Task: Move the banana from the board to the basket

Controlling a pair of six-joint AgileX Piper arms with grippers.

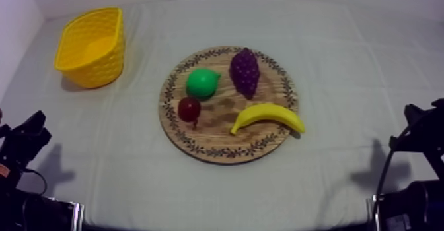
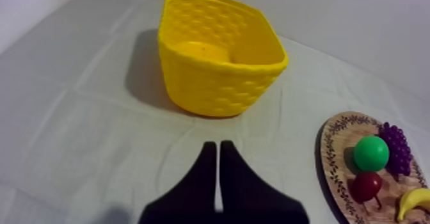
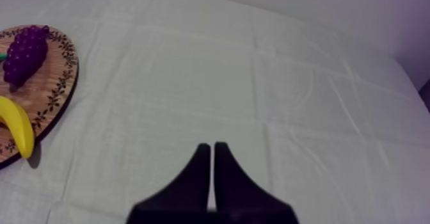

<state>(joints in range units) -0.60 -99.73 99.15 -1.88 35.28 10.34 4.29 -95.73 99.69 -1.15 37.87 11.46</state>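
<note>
Left gripper point(image 2: 218, 148): fingers together in narrow wedge, gripping nothing, over cloth point(image 2: 96, 111) short of basket point(image 2: 217, 86). Right gripper point(image 3: 212, 148): likewise closed on nothing, over cloth beside board point(image 3: 54, 92). Top view: banana point(image 1: 267, 115) lay on board's lower right, frame centre. Basket at upper left, well apart.

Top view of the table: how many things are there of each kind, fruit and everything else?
Toy fruit: 4 (banana, round green fruit, bunch of grapes, small red fruit)
Wooden board: 1
Yellow basket: 1
Total: 6
</note>
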